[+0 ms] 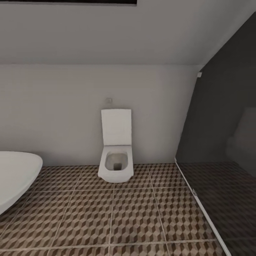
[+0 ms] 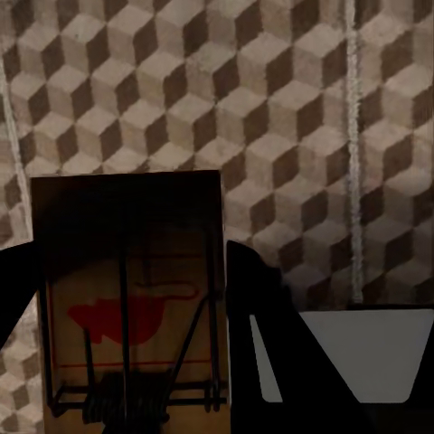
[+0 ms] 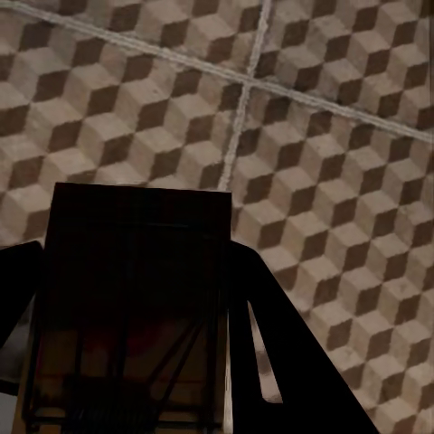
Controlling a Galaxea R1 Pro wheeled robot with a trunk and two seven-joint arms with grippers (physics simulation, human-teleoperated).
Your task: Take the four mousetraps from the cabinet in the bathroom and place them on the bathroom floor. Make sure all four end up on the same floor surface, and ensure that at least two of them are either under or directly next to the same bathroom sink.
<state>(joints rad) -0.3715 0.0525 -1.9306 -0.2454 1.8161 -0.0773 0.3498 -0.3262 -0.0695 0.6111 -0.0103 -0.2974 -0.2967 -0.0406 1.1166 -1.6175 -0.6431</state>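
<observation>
Mousetraps ride in both my grippers: left gripper [image 2: 131, 362] jaws clamp one mousetrap [image 2: 131, 298], right gripper [image 3: 131, 362] jaws clamp another mousetrap [image 3: 136, 307], each arm pointing down over the bathroom floor [image 1: 135, 217]

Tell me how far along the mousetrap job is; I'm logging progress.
Two traps are out of the cabinet and in hand: the left end effector grips one mousetrap, the right end effector another mousetrap, both above the patterned bathroom floor. No trap lies on the tiles in view. Ahead are a toilet and bathtub. Placing near the sink remains.
</observation>
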